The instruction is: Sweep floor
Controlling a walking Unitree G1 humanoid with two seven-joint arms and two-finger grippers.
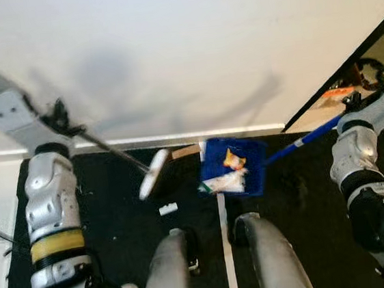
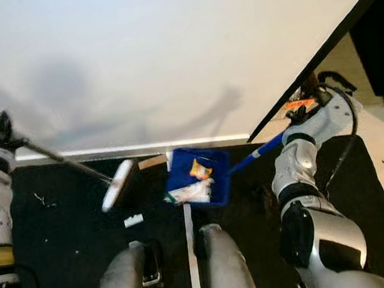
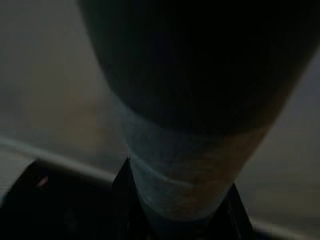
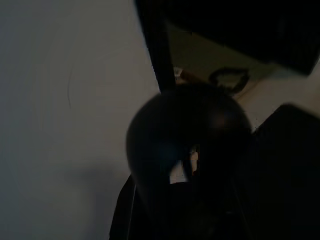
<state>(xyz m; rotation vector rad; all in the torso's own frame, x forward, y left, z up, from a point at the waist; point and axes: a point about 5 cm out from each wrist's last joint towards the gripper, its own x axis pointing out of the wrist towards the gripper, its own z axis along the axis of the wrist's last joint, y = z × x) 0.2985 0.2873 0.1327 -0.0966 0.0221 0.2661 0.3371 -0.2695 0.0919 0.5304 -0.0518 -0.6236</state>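
A small broom with a thin dark rod and a white head [image 1: 152, 174] slants down over the black floor [image 1: 117, 214]. My left gripper [image 1: 59, 120] is shut on the rod's upper end, close to the white wall. A blue dustpan [image 1: 232, 167] rests on the floor by the baseboard, holding an orange scrap [image 1: 233, 159] and white scraps [image 1: 225, 183]. Its blue handle [image 1: 308, 138] runs up to my right gripper [image 1: 351, 103], which is shut on it. One white scrap [image 1: 168, 208] lies loose on the floor, below the broom head. Both wrist views are dark and blurred.
The white wall [image 1: 182, 49] and its pale baseboard [image 1: 245, 130] stand directly ahead. A dark diagonal frame edge [image 1: 349, 65] rises at the right, with orange clutter [image 1: 338, 92] behind it. My two legs [image 1: 167, 270] flank a white line [image 1: 227, 250] on the floor.
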